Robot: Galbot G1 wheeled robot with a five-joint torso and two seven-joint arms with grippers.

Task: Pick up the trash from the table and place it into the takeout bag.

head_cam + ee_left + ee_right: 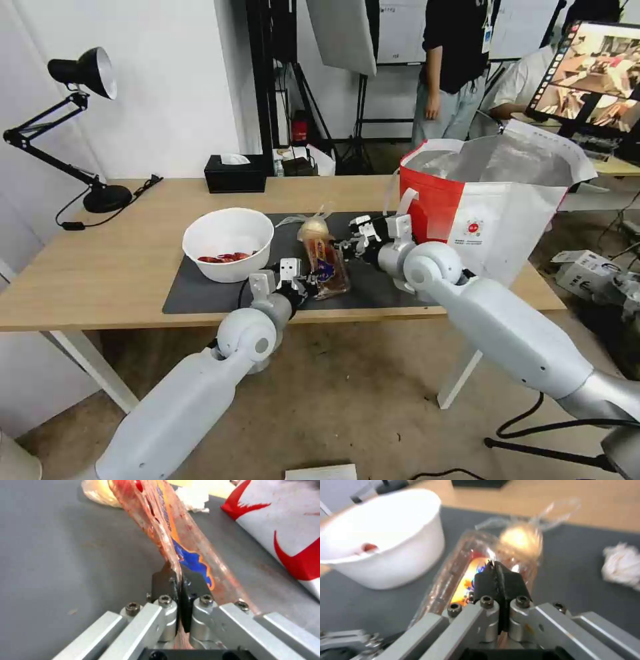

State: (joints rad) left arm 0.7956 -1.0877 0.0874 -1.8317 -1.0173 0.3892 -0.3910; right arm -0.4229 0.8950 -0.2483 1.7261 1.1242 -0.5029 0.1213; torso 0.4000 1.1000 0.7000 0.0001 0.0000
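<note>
Clear plastic tray (327, 263) is gripped by the left claw on the desk's (120, 267) grey mat.
Head view: left claw (301, 283) and right claw (347, 245) flank it, takeout bag (493, 200) beside. Left wrist view: left claw (180, 580) is clamped on the tray's edge. Right wrist view: right claw (498, 576) is shut on nothing above the tray, near the white bowl (383, 542) and tissue (621, 565).

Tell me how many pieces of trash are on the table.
4: the white bowl on the mat's left; the clear tray at mid-mat, pinched by the left gripper; the bagged bun behind the tray; the crumpled tissue beside them. More may be hidden.
</note>
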